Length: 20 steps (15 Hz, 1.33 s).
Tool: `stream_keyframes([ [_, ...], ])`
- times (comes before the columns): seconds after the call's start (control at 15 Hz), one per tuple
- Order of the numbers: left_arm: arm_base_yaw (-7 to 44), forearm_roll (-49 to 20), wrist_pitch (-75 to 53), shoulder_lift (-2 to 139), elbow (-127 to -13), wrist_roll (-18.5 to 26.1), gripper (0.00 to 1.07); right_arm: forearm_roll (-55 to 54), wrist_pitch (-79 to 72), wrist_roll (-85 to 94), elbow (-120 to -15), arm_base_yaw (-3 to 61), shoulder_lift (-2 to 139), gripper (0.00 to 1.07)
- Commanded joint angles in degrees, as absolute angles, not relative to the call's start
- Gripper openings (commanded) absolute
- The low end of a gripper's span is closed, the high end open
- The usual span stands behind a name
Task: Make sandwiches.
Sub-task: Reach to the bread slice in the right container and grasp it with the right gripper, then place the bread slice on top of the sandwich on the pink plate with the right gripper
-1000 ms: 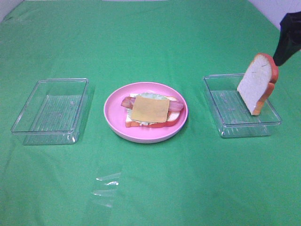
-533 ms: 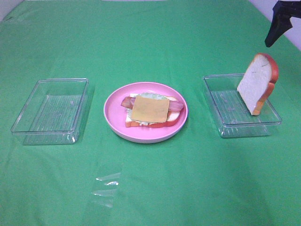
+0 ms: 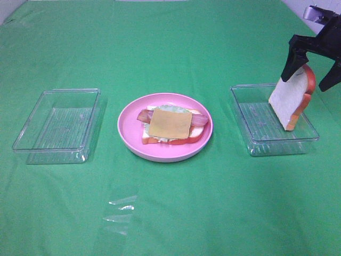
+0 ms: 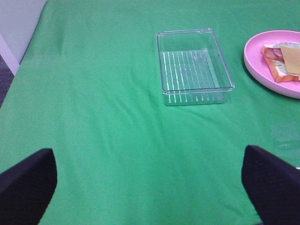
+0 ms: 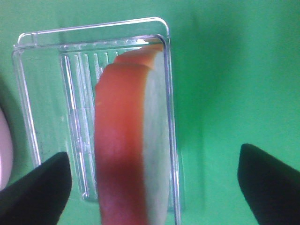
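Observation:
An open-faced sandwich stack (image 3: pixel 169 125) lies on the round pink plate (image 3: pixel 128 128): bread at the bottom, then lettuce and bacon, with a yellow cheese slice on top. A second bread slice (image 3: pixel 290 98) stands tilted on edge against the far-right wall of the right clear tray (image 3: pixel 272 143). My right gripper (image 3: pixel 310 74) is open, one finger on each side of the slice's top, not closed on it. In the right wrist view the slice (image 5: pixel 126 140) stands in the gap between the fingers (image 5: pixel 37 187). The left gripper (image 4: pixel 150 187) is open above bare cloth, out of the exterior view.
An empty clear tray (image 3: pixel 53 152) sits left of the plate and also shows in the left wrist view as tray (image 4: pixel 197 89), beside the plate's edge (image 4: pixel 255 61). A scrap of clear film (image 3: pixel 120 213) lies on the green cloth near the front.
The right gripper came down and across to straddle the top of the standing bread slice. The slice and the stack have not moved.

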<state>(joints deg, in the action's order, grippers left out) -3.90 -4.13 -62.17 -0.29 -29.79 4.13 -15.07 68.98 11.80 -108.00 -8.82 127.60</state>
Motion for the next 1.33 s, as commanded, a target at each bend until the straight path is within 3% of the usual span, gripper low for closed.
stream_keyframes([
  [0.07,-3.8,-4.5,-61.5,-1.4,-29.6,4.3,0.99,-15.8,68.6,12.9,-108.3,-8.8,129.2,0.92],
  [0.27,-3.8,-4.5,-61.5,-1.4,-29.6,4.3,0.99,-16.4,68.8,13.2,-108.3,-8.8,130.0,0.85],
  [0.4,-3.8,-4.5,-61.5,-1.4,-29.6,4.3,0.99,-17.0,68.8,13.3,-108.3,-8.8,130.0,0.59],
  [0.47,-3.8,-4.5,-61.5,-1.4,-29.6,4.3,0.99,-17.8,68.9,12.8,-108.3,-8.8,130.0,0.35],
  [1.0,-3.8,-4.5,-61.5,-1.4,-29.6,4.3,0.99,-17.8,71.5,12.7,-108.3,-8.8,130.0,0.33],
  [1.07,-3.8,-4.5,-61.5,-1.4,-29.6,4.3,0.99,-17.8,71.8,12.3,-108.3,-8.8,130.0,0.28],
  [1.2,-3.8,-4.5,-61.5,-1.4,-29.6,4.3,0.99,-17.8,72.2,12.8,-108.3,-8.8,129.0,0.00],
  [1.33,-3.8,-4.5,-61.5,-1.4,-29.6,4.3,0.99,-17.8,72.4,12.8,-108.3,-8.8,127.5,0.00],
])
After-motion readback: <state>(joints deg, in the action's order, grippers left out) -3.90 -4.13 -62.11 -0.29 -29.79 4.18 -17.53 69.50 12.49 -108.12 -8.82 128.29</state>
